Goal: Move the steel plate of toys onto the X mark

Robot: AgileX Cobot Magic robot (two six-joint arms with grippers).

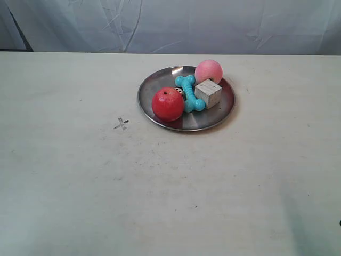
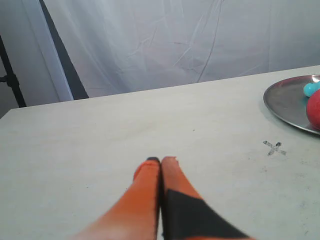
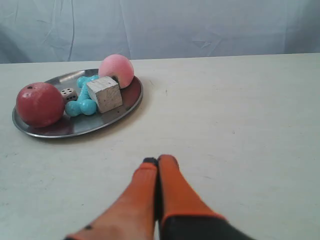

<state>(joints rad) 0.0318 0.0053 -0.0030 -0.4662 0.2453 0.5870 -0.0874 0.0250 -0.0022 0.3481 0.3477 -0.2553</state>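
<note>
The steel plate (image 1: pixel 154 85) (image 3: pixel 125 102) (image 2: pixel 285 100) rests on the white table, right of the small dark X mark (image 1: pixel 121 124) (image 2: pixel 274 148). On it lie a red apple-like ball (image 1: pixel 168 104) (image 3: pixel 39 103), a pink ball (image 1: pixel 208 71) (image 3: pixel 116 70), a turquoise bone (image 1: pixel 188 92) (image 3: pixel 81 106), a pale wooden cube (image 1: pixel 208 93) (image 3: pixel 104 93) and a white die (image 3: pixel 69 93). My left gripper (image 2: pixel 160 160) is shut and empty above bare table, well away from the mark. My right gripper (image 3: pixel 158 160) is shut and empty, short of the plate. Neither arm shows in the exterior view.
A pale wrinkled cloth backdrop (image 1: pixel 213 24) hangs behind the table's far edge. A dark stand pole (image 2: pixel 12 80) stands off the table at one side in the left wrist view.
</note>
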